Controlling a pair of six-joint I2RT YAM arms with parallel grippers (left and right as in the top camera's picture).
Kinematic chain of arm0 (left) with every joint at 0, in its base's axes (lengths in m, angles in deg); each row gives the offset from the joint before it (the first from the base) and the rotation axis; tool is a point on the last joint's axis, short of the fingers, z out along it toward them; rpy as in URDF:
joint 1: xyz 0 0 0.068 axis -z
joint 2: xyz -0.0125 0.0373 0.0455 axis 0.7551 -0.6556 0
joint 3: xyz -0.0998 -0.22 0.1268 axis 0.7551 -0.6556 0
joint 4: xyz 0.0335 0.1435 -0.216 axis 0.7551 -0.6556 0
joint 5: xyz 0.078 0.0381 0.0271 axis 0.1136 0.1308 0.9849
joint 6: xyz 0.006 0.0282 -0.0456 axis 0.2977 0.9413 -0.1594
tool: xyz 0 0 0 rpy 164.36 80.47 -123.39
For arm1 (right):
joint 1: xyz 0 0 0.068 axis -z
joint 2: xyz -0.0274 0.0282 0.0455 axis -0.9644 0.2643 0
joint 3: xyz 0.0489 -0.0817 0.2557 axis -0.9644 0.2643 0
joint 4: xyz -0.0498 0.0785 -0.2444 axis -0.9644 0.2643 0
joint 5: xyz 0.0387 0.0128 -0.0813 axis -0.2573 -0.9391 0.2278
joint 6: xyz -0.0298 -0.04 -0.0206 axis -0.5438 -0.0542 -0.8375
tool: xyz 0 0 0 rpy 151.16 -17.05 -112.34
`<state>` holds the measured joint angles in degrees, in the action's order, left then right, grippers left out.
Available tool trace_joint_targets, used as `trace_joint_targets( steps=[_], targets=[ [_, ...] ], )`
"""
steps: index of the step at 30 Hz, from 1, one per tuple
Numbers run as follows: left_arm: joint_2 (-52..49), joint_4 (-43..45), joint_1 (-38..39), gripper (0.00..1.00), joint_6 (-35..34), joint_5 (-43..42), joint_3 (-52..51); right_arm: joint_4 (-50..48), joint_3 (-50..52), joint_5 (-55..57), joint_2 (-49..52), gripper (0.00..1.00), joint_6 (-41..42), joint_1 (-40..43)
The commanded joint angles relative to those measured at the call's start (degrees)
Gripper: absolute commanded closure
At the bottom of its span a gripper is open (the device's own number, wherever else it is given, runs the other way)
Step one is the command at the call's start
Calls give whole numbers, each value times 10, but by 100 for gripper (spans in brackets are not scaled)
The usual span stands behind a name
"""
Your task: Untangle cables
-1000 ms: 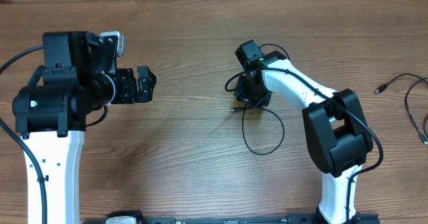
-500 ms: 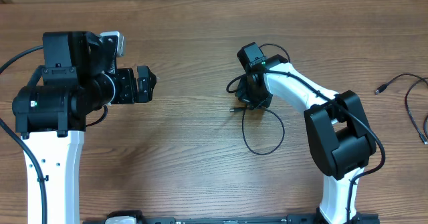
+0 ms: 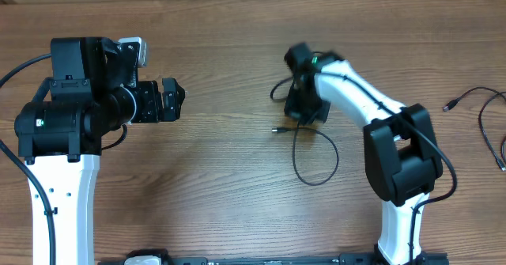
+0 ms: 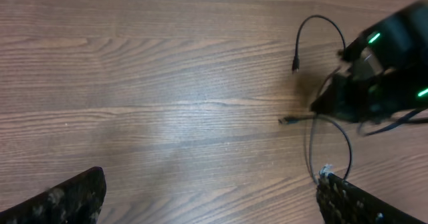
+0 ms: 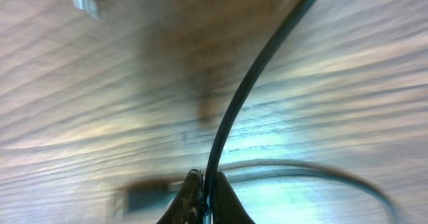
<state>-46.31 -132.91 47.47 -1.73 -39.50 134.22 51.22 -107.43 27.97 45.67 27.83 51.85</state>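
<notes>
at the tip of the right arm (image 3: 356,97), the right jaws are pinched shut on a thin black cable (image 5: 249,83), which rises out of the narrow pinch and curves away over the wood. the grip looks meant to draw this one strand clear of the rest. seen from overhead, the same cable (image 3: 337,156) drops into a loose loop on the desk (image 3: 221,194), and its small plug (image 3: 277,129) lies just left of the jaws. the same cable's other end arches beside the jaws and ends in its own plug.

the left jaws stand wide open above bare wood, well to the left. they seem to be waiting rather than helping. between the two arms the desk gives broad free room, so a pull leftward or toward the near side looks safe. the far edge runs closer behind the right arm. more cables (image 3: 484,115) lie well apart at the far right, and a sweep that way could snag them.
</notes>
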Motion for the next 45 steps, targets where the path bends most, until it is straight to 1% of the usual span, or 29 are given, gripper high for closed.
trace_joint_targets(
  steps=[1, 3, 5, 6, 7, 8, 10, 13, 17, 23, 25, 27, 31, 32, 33, 34, 37, 38, 40, 42, 45],
  targets=[
    [1, 0, 2, 0, -8, 3, 7, 64, -158, 8, -10, 96, -90, 31],
    [1, 0, 2, 0, -8, 3, 7, 122, -265, 12, -10, 96, -108, 50],
    [1, 0, 2, 0, -8, 3, 7, 160, -367, 28, -10, 96, -109, 71],
    [1, 0, 2, 0, -8, 3, 7, 169, -400, 34, -10, 96, -109, 79],
    [1, 0, 2, 0, -8, 3, 7, 179, -454, 44, -10, 96, -109, 91],
    [1, 0, 2, 0, -8, 3, 7, 181, -536, 64, -10, 96, -109, 114],
    [1, 0, 2, 0, -8, 3, 7, 174, -593, 91, -10, 96, -108, 133],
    [1, 0, 2, 0, -8, 3, 7, 148, -667, 159, -10, 96, -108, 174],
    [1, 0, 2, 0, -8, 3, 7, 105, -678, 217, -10, 96, -109, 221],
    [1, 0, 2, 0, -8, 3, 7, 26, -660, 224, -8, 96, -108, 313],
    [1, 0, 2, 0, -8, 3, 7, 13, -648, 218, -7, 96, -106, 343],
    [1, 0, 2, 0, -8, 3, 7, 25, -641, 199, -6, 96, -107, 359],
    [1, 0, 2, 0, -8, 3, 7, 83, -608, 144, -6, 96, -107, 371],
    [1, 0, 2, 0, -8, 3, 7, 92, -600, 134, -6, 93, -107, 371],
    [1, 0, 2, 0, -8, 3, 7, 109, -578, 114, -6, 78, -107, 371],
    [1, 0, 2, 0, -8, 3, 7, 115, -561, 101, -6, 70, -106, 370],
    [1, 0, 2, 0, -8, 3, 7, 118, -499, 55, -6, 39, -106, 363],
    [1, 0, 2, 0, -8, 3, 7, 113, -446, 18, -6, 19, -106, 358],
    [1, 0, 2, 0, -8, 3, 7, 96, -376, -24, -6, 1, -106, 348],
    [1, 0, 2, 0, -8, 3, 7, 70, -309, -63, -6, 0, -107, 336],
    [1, 0, 2, 0, -8, 3, 7, 41, -250, -84, -6, 0, -106, 320]
  ],
)
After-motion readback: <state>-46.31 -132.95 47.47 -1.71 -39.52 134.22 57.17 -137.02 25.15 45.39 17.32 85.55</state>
